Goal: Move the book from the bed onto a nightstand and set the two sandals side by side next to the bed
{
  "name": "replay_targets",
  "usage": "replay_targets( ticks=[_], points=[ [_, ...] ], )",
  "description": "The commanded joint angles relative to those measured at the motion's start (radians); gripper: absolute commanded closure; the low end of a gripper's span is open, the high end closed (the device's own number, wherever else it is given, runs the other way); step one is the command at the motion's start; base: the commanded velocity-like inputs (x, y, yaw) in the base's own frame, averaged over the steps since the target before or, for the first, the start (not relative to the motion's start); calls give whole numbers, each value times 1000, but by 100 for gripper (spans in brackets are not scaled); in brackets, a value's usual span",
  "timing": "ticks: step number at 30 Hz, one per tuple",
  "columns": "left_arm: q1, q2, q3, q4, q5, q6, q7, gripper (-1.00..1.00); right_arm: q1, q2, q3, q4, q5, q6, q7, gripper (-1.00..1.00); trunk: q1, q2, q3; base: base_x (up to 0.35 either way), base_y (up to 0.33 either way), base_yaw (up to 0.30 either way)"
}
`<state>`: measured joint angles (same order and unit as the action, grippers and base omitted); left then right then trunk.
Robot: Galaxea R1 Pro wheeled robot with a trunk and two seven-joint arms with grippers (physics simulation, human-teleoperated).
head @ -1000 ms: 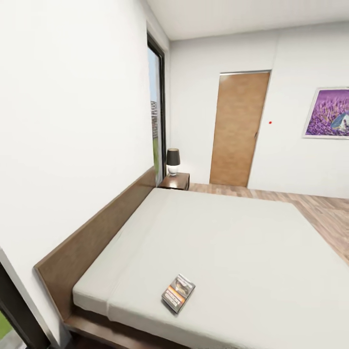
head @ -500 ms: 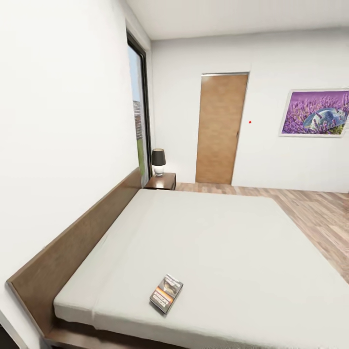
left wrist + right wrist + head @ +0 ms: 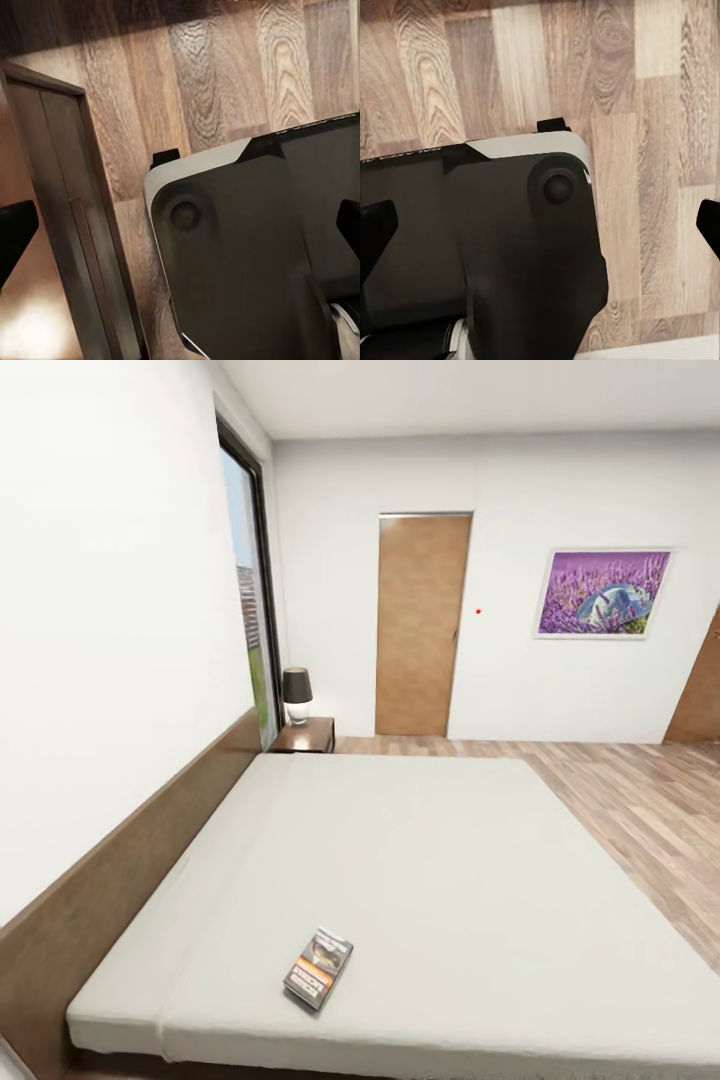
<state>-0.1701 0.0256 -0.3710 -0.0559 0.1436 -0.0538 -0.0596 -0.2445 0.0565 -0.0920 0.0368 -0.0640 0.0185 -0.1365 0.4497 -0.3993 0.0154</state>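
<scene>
My left claw (image 3: 180, 225) spread wide and empty above the floor (image 3: 225, 75), book (image 3: 318, 968) lying flat near the bed's (image 3: 420, 860) front edge, nightstand (image 3: 304, 736) beyond its far corner, my right claw (image 3: 540, 225) likewise spread, empty.

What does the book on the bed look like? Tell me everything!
The book is a small, thin paperback lying flat and closed, cover up, on the pale bed, near the edge closest to the camera. Its cover is dark with an orange band and some white lettering, too small to read. It sits turned at a slant. Only the mattress touches it, and nothing lies on top of it.
</scene>
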Motion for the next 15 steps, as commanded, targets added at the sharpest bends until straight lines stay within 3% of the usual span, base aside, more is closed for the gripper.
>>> replay_targets(
  ticks=[1, 15],
  points=[
    [0, 0, -8, 1, 10, -3, -3, -100, -1, 0, -7, 2, -4, 0, -3, -100, 0, -1, 0, 0, 0, -212],
    [0, 0, -9, 1, 10, -3, -3, -100, -1, 0, -6, 2, -4, 0, -3, -100, 0, -1, 0, 0, 0, -193]
  ],
)
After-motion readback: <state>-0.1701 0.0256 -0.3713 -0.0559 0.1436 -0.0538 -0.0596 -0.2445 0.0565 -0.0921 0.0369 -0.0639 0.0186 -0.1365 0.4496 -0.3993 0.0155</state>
